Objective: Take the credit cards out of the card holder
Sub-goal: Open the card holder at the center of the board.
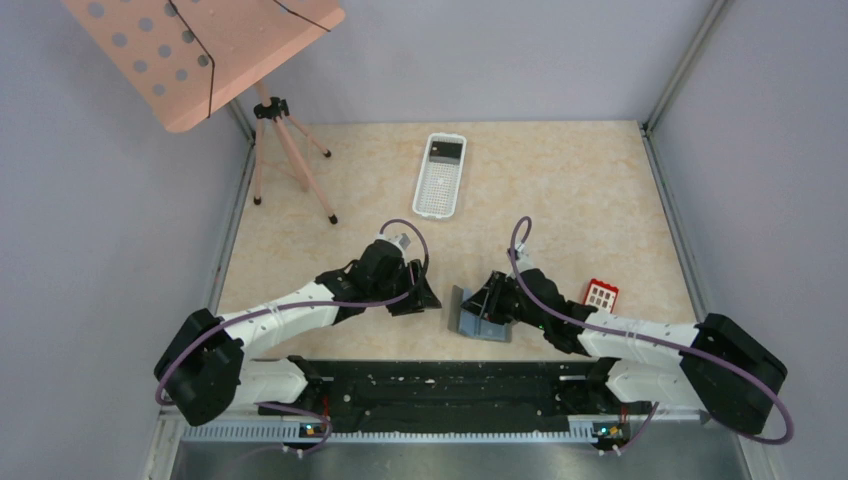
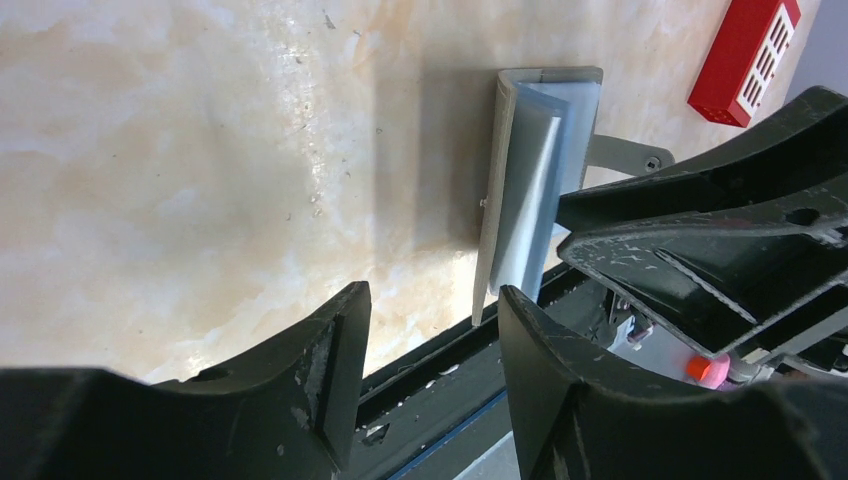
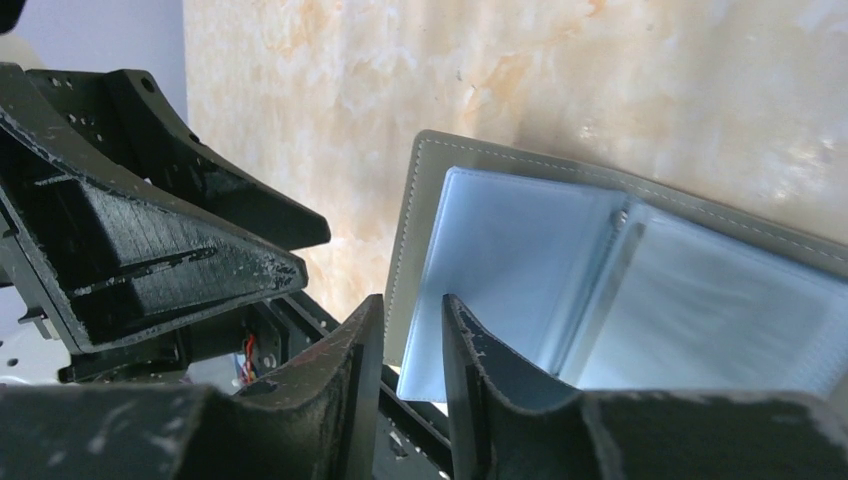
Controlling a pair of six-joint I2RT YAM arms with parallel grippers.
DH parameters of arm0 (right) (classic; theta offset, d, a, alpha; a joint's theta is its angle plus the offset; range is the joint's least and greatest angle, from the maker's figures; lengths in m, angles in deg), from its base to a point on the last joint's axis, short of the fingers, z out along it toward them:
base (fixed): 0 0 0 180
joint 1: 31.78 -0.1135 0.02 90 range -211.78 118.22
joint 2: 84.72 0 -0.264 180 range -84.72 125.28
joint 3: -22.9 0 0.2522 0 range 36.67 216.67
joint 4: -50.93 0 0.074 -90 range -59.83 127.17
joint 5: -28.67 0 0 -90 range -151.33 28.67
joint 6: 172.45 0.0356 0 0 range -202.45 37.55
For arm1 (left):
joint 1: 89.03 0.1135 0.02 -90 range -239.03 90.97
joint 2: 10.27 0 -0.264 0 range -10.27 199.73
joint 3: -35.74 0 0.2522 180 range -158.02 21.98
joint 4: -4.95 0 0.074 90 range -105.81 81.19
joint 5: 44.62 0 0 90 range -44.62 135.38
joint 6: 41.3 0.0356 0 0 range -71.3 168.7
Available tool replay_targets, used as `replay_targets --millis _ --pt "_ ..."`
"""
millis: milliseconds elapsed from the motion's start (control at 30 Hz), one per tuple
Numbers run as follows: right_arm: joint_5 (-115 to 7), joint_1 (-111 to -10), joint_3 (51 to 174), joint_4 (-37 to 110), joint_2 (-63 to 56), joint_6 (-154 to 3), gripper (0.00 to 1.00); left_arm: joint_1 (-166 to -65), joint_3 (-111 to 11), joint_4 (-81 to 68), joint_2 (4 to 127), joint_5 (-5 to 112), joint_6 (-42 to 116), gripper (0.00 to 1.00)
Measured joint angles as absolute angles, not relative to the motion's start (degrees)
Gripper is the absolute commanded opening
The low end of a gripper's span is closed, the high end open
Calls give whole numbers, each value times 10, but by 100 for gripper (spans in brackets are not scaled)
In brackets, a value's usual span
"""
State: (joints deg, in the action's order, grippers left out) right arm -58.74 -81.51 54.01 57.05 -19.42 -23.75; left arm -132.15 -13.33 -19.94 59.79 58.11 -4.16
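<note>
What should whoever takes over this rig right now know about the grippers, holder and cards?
Left gripper: open, empty, beside the card holder on its left.
Right gripper: jaws narrow at the holder's open edge; grip cannot be confirmed.
Card holder: propped partly open on the table between the grippers.
Red box: lies on the table, right of the holder.
Left: the pale pockets show no clear card; check them, pull out any remaining.

Left arm (image 1: 290, 312) extends toward 2 o'clock, left gripper (image 1: 430, 297) with jaws well apart. Right arm (image 1: 640, 335) extends toward 10 o'clock, right gripper (image 1: 487, 303) with jaws narrowly apart.
</note>
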Motion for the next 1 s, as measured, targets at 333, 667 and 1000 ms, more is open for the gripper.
replay_targets --millis 333,667,1000 --pt "-645 -815 541 440 -315 -244 38 -1321 -170 -190 660 627 0 56" --pt "-635 -815 540 467 -259 -243 46 -1321 -171 -161 689 658 9 45" --pt "-588 -816 539 601 -168 -258 31 -1304 -161 -170 667 626 6 46"
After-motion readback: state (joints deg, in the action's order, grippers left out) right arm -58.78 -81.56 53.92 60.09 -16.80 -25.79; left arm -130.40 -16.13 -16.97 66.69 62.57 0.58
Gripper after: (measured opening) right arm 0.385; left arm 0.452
